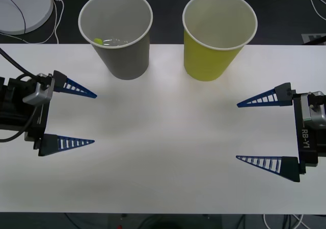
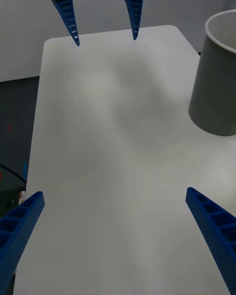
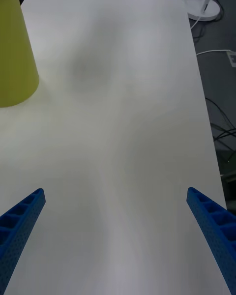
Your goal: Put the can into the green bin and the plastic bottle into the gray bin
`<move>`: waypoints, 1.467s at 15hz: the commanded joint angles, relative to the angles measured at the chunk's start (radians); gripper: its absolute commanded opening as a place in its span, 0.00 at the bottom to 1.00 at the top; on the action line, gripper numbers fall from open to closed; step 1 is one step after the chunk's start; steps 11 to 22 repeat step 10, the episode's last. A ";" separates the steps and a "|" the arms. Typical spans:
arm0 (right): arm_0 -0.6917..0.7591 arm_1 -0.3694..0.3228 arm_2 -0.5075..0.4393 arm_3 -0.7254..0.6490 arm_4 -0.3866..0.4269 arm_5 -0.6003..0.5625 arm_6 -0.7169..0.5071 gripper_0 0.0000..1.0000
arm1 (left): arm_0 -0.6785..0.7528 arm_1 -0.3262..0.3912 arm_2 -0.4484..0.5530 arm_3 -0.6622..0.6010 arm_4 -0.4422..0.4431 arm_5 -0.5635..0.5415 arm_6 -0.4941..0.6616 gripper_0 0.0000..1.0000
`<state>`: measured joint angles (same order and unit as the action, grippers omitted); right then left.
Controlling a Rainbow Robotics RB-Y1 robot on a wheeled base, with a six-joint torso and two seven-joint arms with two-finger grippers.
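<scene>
At table's [image 1: 168, 152] far edge: tall gray paper cup [image 1: 122, 55] holding small clear plastic bottle with lime cap [image 1: 104, 42]; yellow-green paper cup [image 1: 211, 50] beside. Left gripper [image 1: 91, 118], right gripper [image 1: 239, 132]: spread, at opposite side edges, well apart from both.

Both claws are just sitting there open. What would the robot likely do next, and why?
Probably nothing more than stay parked. The plastic bottle already lies inside the gray bin, and no can is on the table. Whether it is in the green bin I cannot tell. The left gripper and right gripper hold nothing.
</scene>
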<state>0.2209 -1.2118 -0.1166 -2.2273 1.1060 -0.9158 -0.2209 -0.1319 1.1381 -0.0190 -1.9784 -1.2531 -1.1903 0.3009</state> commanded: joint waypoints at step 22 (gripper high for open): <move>0.000 0.000 0.000 0.000 0.000 0.000 0.000 1.00 | 0.052 -0.001 0.071 -0.013 0.003 -0.034 -0.020 1.00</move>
